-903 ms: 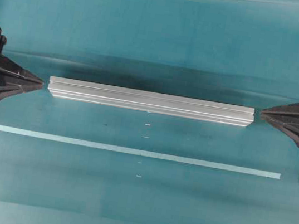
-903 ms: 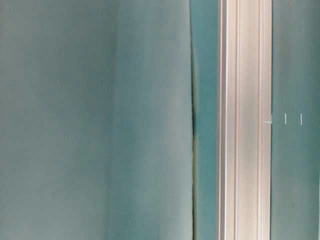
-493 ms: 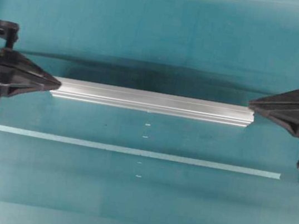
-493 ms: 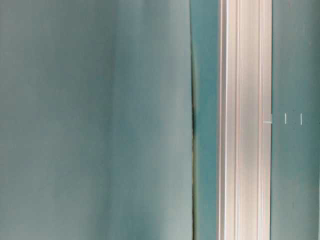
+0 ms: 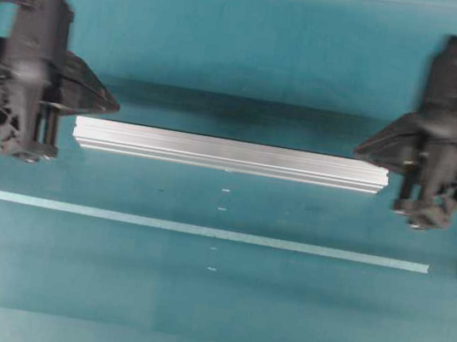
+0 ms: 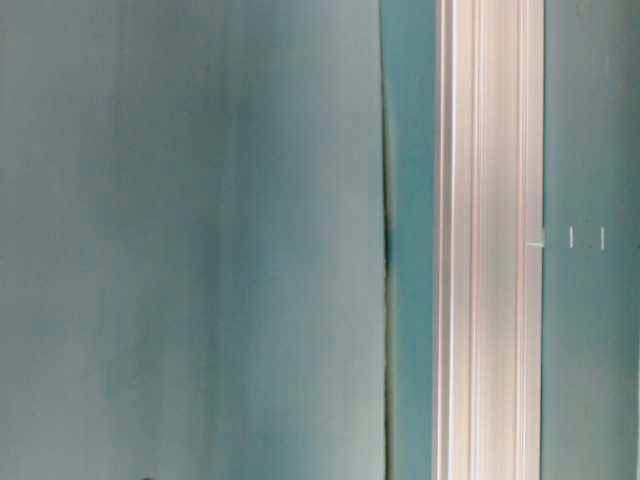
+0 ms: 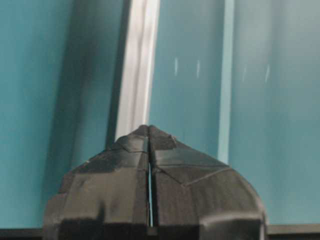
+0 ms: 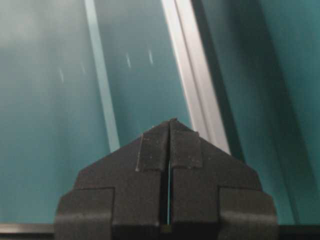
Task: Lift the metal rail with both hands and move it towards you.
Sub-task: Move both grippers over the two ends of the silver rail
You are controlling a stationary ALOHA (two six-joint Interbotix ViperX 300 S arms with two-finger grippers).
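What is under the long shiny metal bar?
The metal rail lies flat on the teal table cover; a dark shadow falls along its far side. Whatever is directly beneath it is covered, so nothing else can be seen there.

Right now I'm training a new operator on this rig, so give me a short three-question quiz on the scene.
1. True or false: the metal rail lies flat on the table.
2. How do the jaws of the left gripper and right gripper stand: A open, B shut, C one each?
3. Fill in: between the rail and the viewer lies a thin pale ____ strip.

Key: 1 true. 2 B. 3 tape.
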